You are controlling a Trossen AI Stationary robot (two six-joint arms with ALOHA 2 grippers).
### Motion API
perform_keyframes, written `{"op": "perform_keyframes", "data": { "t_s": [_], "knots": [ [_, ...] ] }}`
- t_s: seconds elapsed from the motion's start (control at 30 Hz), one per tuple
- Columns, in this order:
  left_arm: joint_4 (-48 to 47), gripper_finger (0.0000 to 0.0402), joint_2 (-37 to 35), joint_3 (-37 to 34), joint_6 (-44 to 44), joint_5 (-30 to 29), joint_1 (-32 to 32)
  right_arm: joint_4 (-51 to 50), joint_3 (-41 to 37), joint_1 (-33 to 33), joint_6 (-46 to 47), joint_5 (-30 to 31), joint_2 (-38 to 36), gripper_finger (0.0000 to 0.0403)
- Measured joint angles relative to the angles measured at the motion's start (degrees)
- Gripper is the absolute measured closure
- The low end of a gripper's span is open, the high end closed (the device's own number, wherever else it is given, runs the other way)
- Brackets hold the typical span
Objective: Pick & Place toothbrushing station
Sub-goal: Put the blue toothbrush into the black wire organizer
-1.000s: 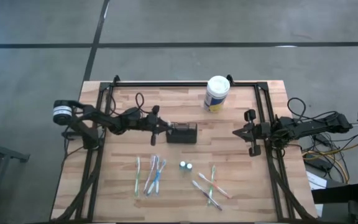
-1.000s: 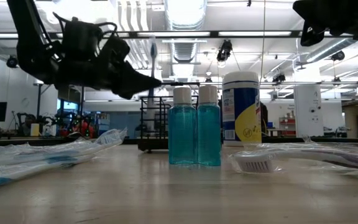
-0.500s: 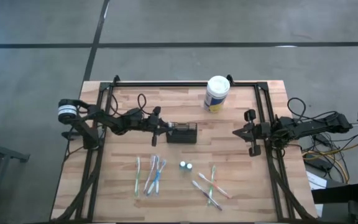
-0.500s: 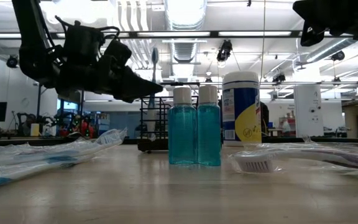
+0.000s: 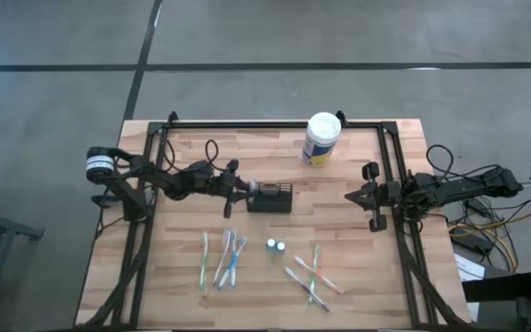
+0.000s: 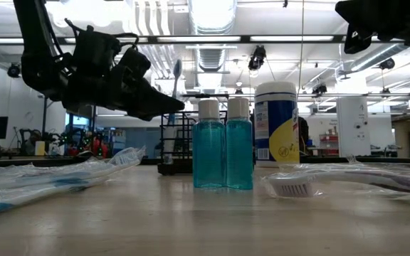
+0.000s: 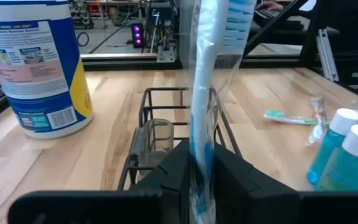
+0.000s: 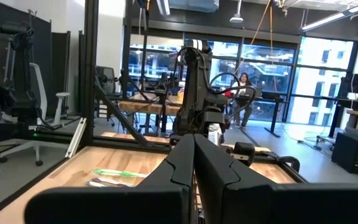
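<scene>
Between the closed fingers of the left gripper (image 7: pixel 199 163) stands a blue-and-white toothbrush in clear plastic wrap (image 7: pixel 205 93), upright, its lower end inside the small black rectangular wire caddy (image 5: pixel 269 196) at the wooden table's (image 5: pixel 182 157) middle. Beyond it stands a white cylindrical canister (image 5: pixel 322 137). By the table's right edge, the right gripper (image 5: pixel 371 195) waits, pressed together and empty.

caddy (image 5: pixel 270 197) mid-table | canister (image 5: pixel 322 138) behind | bottles (image 5: pixel 276 246) in front
</scene>
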Motion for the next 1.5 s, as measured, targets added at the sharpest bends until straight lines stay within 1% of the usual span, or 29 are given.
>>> {"op": "perform_keyframes", "data": {
  "t_s": [0.13, 0.4, 0.53, 0.7, 0.83, 1.0, 1.17, 1.27, 1.33, 1.4, 1.5],
  "knots": [
    [-0.01, 0.0311, 0.0, 0.0, -0.86, 0.58, -0.02, -0.01, 0.0, 0.0, 0.23, 0.0, 0.0, 0.0394],
    [-0.01, 0.0227, 0.0, 0.27, -1.01, 1.83, -0.02, 0.0, 0.0, 0.0, 0.24, 0.0, 0.01, 0.0394],
    [0.23, 0.0199, -0.98, 0.78, -1.01, 1.87, -0.04, 0.0, 0.0, 0.0, 0.42, 0.0, 0.02, 0.0394],
    [-0.92, 0.0182, -5.55, 0.85, -1.46, 3.4, -0.04, -0.02, 0.0, 0.0, 0.49, 0.0, 0.02, 0.0394],
    [-7.4, 0.0177, -11.86, 0.83, -1.66, 3.55, -0.06, -0.07, 0.0, 0.01, 0.6, 0.0, 0.02, 0.0394],
    [-18.67, 0.0178, -23.98, 0.79, -0.79, 3.55, -0.06, -0.07, 0.0, 0.0, 0.89, 0.0, 0.02, 0.0394],
    [-30.13, 0.018, -38.74, 0.79, 0.15, 3.3, -0.04, -0.11, 0.0, 0.0, 1.09, 0.0, 0.02, 0.0394],
    [-38.39, 0.0192, -48.13, 0.79, 2.23, 2.16, 0.0, -0.11, 0.0, 0.02, 1.2, -0.01, 0.02, 0.0394],
    [-44.64, 0.0214, -54.16, 0.79, 4.48, 0.64, 0.03, -0.1, 0.0, 0.0, 1.7, -0.01, 0.02, 0.0394],
    [-51.0, 0.0246, -59.42, 0.58, 6.3, -1.45, 0.03, -0.11, 0.0, 0.01, 1.79, -0.02, 0.02, 0.0394],
    [-54.16, 0.0307, -65.46, -2.82, 6.75, -2.54, 0.06, -0.17, 0.0, 0.02, 2.16, -0.02, 0.02, 0.0394]
  ]
}}
